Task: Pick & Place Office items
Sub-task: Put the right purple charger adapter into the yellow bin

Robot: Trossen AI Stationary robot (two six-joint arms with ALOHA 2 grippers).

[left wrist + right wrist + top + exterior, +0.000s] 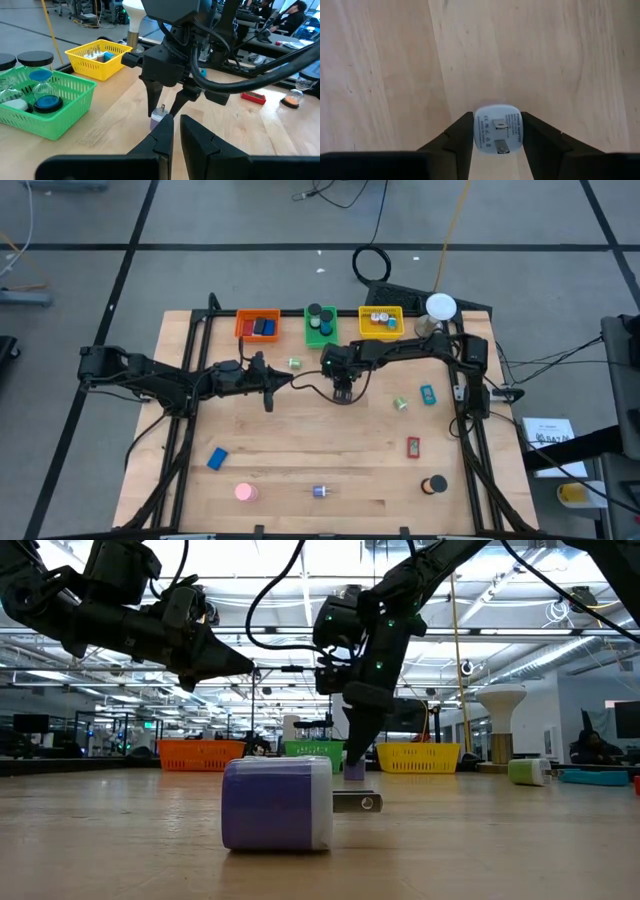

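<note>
The right gripper (pixel 496 131) straddled a small white plug-in charger block (pixel 497 129), prongs up, seemingly just pinching it, near the green plastic bin (pixel 320 330).

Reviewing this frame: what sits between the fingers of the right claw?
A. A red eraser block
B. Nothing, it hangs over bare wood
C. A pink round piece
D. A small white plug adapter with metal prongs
D: the right wrist view shows the white plug adapter, prongs facing the camera, between the two fingers of the right claw on the wooden table.
</note>
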